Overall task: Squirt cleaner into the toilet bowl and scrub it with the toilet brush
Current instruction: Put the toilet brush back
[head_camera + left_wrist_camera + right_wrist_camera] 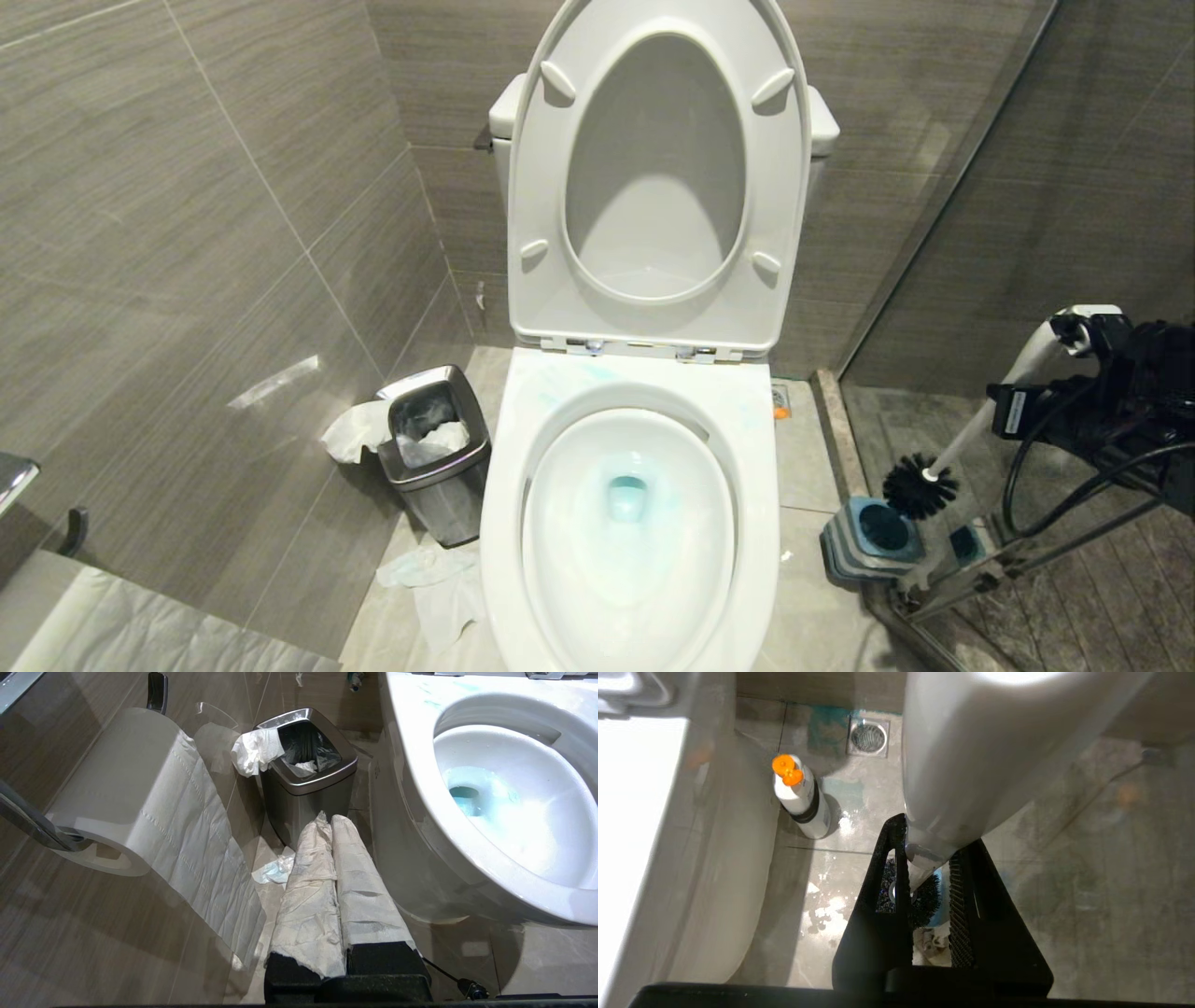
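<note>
— White plastic, that toilet brush (971,431). Light, I reckon, and the handle looks stiff enough to push with.

— Where is it?

— Off to the robot's right, tilted, its black bristle head hanging just above the blue-and-grey holder (868,537) on the floor. The right gripper (927,858) is closed on the upper part of the handle.

— Good place to hold?

— High up gives reach into the toilet bowl (627,523), but smooth wet plastic may twist between the pads. The bristles are soft and probably dripping.

— And the bowl?

— Right in front, seat and lid up, blue cleaner pooled at the bottom. Glossy ceramic, hard and slippery; the brush should glide.

— The other arm?

— The left gripper (329,821) is parked back beside the toilet paper roll, paper-wrapped fingers pressed together, holding nothing.

— The bottle?

— An orange-capped bottle (801,795) stands on the floor beside the toilet.
</note>
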